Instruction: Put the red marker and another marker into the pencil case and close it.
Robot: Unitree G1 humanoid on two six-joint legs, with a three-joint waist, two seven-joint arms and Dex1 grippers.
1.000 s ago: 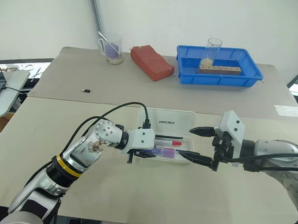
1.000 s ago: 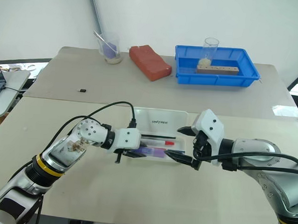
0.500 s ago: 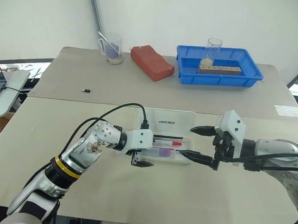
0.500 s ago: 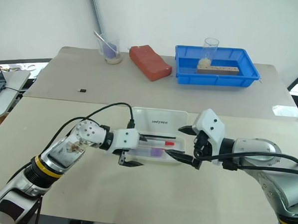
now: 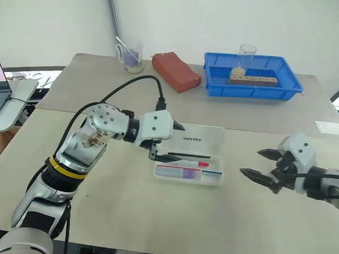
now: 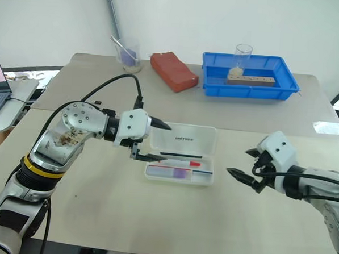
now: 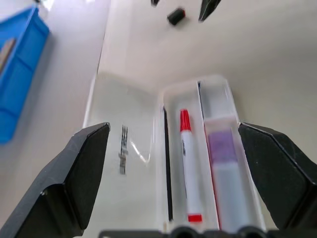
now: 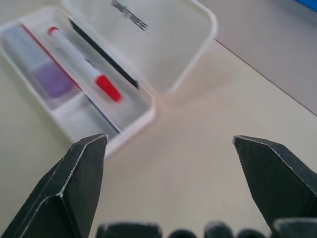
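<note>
Beige tabletop (image 5: 125, 204): pencil case (image 5: 190, 159) lies open below left claw (image 5: 167, 143), red marker (image 5: 191, 162) and purple marker (image 5: 181, 172) inside; both claws wide open, empty; right claw (image 5: 262, 164) well apart, leaving lid free for closing.

Left pincer (image 5: 170, 142) and right pincer (image 5: 259, 164) agape, empty.

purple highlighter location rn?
In the head views the purple highlighter lies in the open pencil case at table centre, in its near compartment beside the red marker, below the open left gripper.
</note>
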